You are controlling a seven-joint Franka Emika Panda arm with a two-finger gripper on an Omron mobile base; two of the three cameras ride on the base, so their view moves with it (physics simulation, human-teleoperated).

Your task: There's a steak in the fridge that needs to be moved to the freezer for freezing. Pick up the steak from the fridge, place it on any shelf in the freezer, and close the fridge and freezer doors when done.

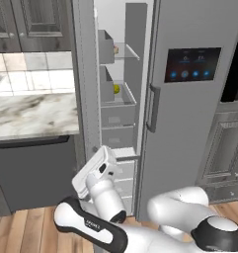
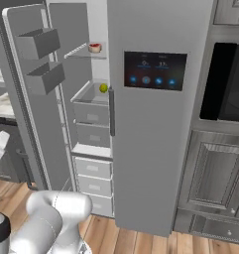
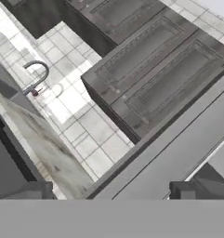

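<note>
One reddish item, perhaps the steak (image 2: 94,47), sits half-hidden on fridge shelf (image 2: 84,52).

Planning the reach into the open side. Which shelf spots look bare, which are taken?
Free: upper shelf left of the red item; basket left of the yellow ball. Crowded: drawers below are shut, and the right door narrows the gap.
</note>
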